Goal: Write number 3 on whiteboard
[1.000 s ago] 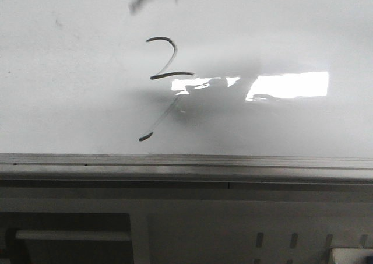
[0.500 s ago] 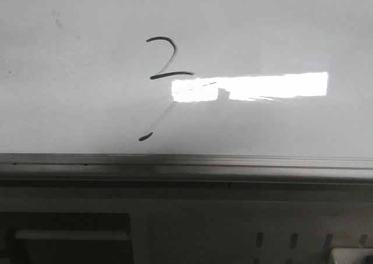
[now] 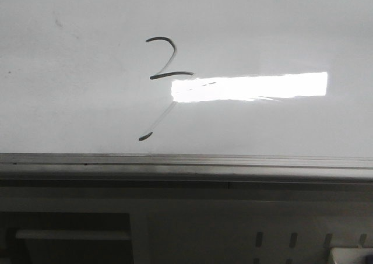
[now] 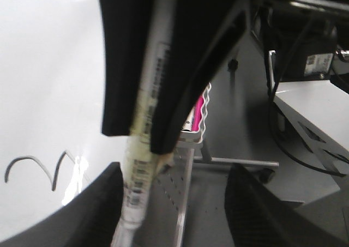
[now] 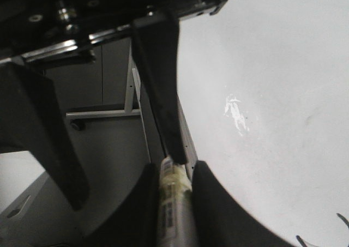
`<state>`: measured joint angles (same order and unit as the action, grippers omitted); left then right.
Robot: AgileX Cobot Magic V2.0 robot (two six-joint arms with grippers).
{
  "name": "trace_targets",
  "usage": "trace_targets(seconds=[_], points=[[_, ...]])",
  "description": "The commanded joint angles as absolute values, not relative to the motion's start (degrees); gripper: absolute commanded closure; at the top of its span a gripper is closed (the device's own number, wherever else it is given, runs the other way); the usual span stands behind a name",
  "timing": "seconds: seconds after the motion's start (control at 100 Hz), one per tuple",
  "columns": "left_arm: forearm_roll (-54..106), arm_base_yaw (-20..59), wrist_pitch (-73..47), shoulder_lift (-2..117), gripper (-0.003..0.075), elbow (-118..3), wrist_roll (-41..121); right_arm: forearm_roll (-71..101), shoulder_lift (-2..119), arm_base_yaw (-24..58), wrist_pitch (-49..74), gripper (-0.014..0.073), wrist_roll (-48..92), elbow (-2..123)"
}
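Left gripper (image 4: 143, 143) is open away from the whiteboard (image 3: 70, 101), right gripper (image 5: 174, 198) pinches a white pen (image 5: 175, 203), and the number 3 (image 3: 163, 86) sits left of the board's bright reflection (image 3: 250, 87).

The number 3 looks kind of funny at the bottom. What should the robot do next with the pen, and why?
Probably bring the marker back and redraw the lower curve. The number 3 has a dark top hook and middle bar, but its lower part is only a faint slanted line ending in a dark tick. The right gripper holds the marker away from the whiteboard.
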<state>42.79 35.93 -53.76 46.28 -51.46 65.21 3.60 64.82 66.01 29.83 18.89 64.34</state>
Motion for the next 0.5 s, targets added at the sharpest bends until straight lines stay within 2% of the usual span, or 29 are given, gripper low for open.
trace_targets(seconds=[0.0,0.49], points=[[46.56,36.53,-48.71,46.42,0.0345,-53.38,65.41,5.09,64.05,66.21,25.13,0.0641,19.68,65.97],[46.56,36.53,-51.45,50.08,0.0345,-53.38,61.82,4.89,64.05,69.6,24.43,0.064,21.74,65.97]])
